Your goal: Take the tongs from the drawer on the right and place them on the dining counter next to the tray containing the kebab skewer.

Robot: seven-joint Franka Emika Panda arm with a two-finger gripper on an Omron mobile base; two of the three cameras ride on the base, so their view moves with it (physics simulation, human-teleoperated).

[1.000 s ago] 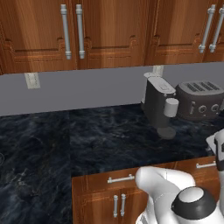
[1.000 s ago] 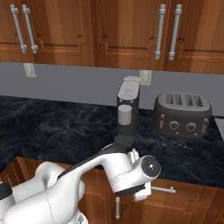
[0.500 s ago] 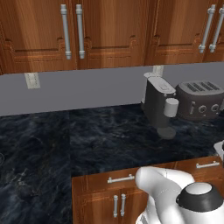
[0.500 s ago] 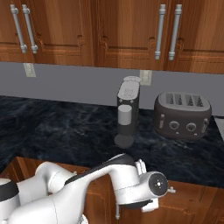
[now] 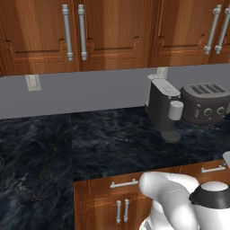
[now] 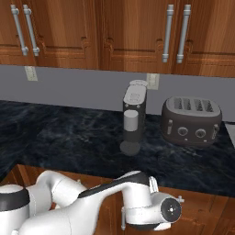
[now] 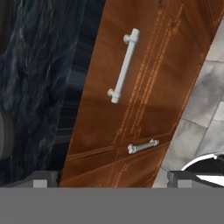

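The drawer (image 7: 131,87) is closed below the bench (image 7: 39,65) edge, so the tongs are presumably inside. Its silver handle (image 7: 124,65) faces the gripper (image 7: 111,179), whose released jaws suit reaching for that bar.

Legible text, labels, brands, numbers, signs: none. Toaster (image 6: 191,121): front carries round knobs, no readable marking. Coffee machine (image 6: 133,115): plain surfaces, no lettering discernible. Wall outlet plates (image 5: 33,82): blank. Cabinet doors (image 5: 112,33) and drawer (image 7: 131,96) fronts: bare wood with silver handles, unmarked.
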